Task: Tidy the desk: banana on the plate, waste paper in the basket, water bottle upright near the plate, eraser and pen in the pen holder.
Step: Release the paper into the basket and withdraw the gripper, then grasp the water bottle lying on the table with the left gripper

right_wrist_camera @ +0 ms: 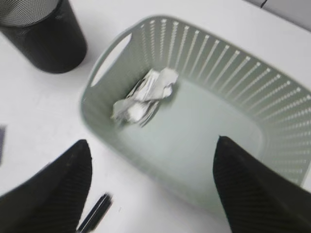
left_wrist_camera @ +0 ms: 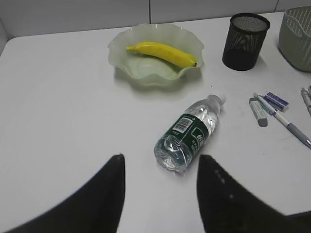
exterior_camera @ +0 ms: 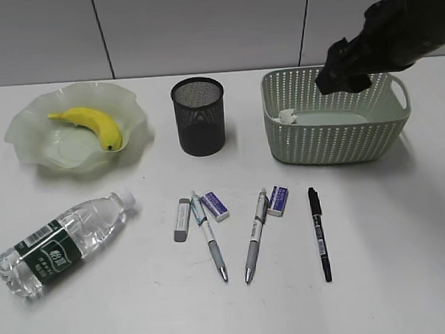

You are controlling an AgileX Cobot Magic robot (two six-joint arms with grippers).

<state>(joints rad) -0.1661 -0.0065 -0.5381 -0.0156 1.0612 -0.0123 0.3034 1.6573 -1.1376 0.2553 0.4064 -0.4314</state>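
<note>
- My right gripper (right_wrist_camera: pixel 150 194) hangs over the basket (exterior_camera: pixel 343 139) at the far right of the desk (exterior_camera: pixel 406 276), jaws spread wide with nothing between them.
- The waste paper (right_wrist_camera: pixel 143 97) lies inside the basket, against its left end wall near the cut-out handle. I judge that step done; the care now is to lift straight up and clear the rim, so I don't catch the slotted wall and drag the basket.
- My left gripper (left_wrist_camera: pixel 160 194) hovers near the front left of the desk, jaws about half open and empty, with the water bottle (left_wrist_camera: pixel 190 133) lying on its side just ahead of them, cap pointing toward the far edge.
- Standing the bottle up looks like the next job: I'd take it across the labelled middle, tip it onto its base and set it close beside the plate (exterior_camera: pixel 30 142) without knocking the ruffled rim.
- The plate sits at the far left and holds the banana (exterior_camera: pixel 90 124), lying across its hollow.
- The pen holder (exterior_camera: pixel 199 117) stands at the far edge between plate and basket; I see nothing in it from here.
- Still loose on the desk in front of the holder: two grey-grip pens (exterior_camera: pixel 209 237), a black pen (exterior_camera: pixel 319 233), and three erasers (exterior_camera: pixel 181 219).
</note>
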